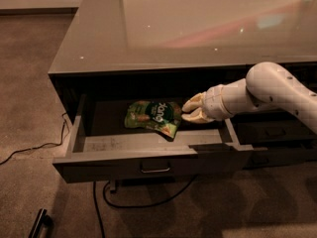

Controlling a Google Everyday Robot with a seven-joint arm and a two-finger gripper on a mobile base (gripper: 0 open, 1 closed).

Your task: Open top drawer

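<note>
1. The drawer [124,168] sits directly under the top of the cabinet [198,33], at its left end. It stands pulled well out, with the grey interior exposed.
2. Handling judgement: the drawer is a rigid, wide, shallow box and probably runs on slides. It looks moderately heavy, and its only load is a light bag [152,117]. Expect a straight, low-force travel with no flex.
3. Grasp point: take the small loop handle [155,167] at the centre of the front panel. The panel face is flat and smooth and offers no other purchase. A pull off centre is likely to skew so wide a drawer on its slides.
4. The gripper [187,111] is inside the drawer opening, over the right rear part of the floor and under the cabinet top. Its fingers [194,101] appear slightly spread, with nothing between them.
5. Relative position: the front panel and handle lie forward of and below the gripper, well apart from it. The gripper tip is just beside the right edge of the bag; contact cannot be determined.
6. The task appears essentially complete as the drawer lies.
</note>
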